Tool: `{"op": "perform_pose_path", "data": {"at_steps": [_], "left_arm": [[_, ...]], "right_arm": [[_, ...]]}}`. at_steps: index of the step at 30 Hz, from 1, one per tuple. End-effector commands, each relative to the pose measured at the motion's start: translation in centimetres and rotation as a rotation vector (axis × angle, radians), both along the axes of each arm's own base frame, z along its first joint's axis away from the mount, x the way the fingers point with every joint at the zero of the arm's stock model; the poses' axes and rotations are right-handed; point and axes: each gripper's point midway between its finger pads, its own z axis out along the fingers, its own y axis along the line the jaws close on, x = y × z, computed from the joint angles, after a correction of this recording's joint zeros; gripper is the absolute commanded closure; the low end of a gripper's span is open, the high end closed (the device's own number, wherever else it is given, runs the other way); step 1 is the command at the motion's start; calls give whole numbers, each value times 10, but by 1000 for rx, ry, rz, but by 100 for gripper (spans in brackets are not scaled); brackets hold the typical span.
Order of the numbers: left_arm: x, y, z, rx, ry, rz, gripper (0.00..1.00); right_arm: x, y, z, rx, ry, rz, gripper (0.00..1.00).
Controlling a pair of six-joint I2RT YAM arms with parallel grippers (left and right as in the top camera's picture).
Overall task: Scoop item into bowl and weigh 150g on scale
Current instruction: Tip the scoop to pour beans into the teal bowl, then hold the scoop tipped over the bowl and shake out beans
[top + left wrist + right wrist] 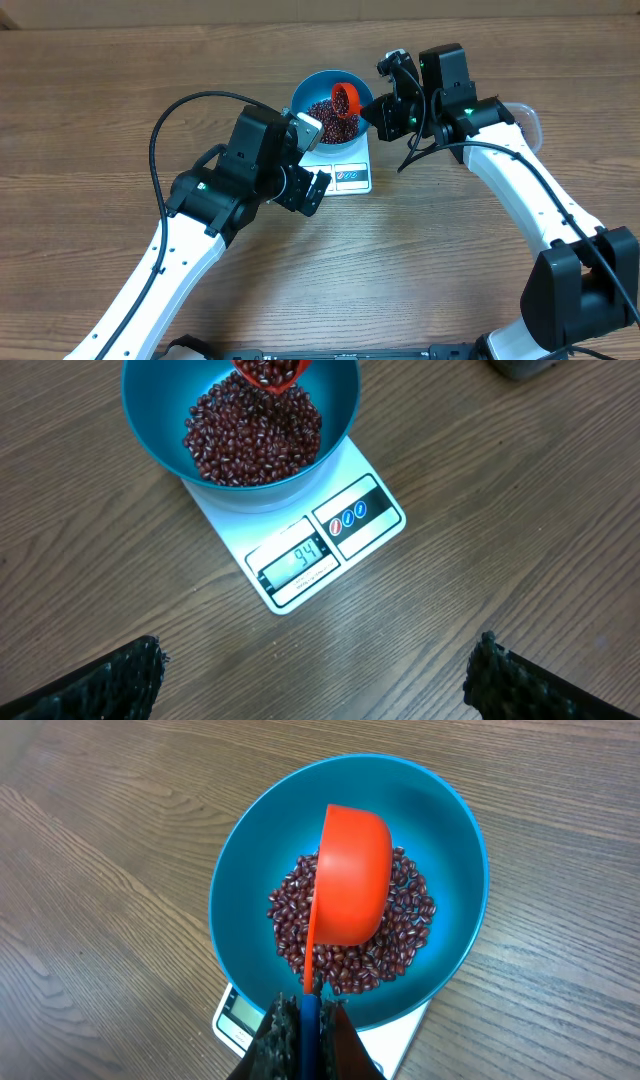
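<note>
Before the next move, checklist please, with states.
1. Bowl seated on scale: ok.
2. Scoop clamped in right pincer, tipped over the bowl: ok.
3. Scoop emptied: not ok, beans also show in its mouth.
4. Display at target: not ok, it reads 94.
5. Left pincer open, holding nothing: ok.
6. Beans left in clear tub: cannot tell, the arm hides it.
</note>
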Motion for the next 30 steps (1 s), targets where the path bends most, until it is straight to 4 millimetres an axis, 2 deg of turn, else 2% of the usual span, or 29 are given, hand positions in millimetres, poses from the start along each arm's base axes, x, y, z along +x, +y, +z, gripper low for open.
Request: {"op": "perform_pose_path", "data": {"at_steps": [1, 20, 30], "left_arm": [[0, 0, 4, -3, -14, -17, 0], [0, 0, 4, -3, -14, -17, 0], [0, 0, 4, -3, -14, -17, 0]], "right_arm": [[4, 0, 30, 16, -67, -2, 96], [-1, -1, 25, 8, -41, -1, 96], [5, -17, 17, -64, -35, -78, 96]]}}
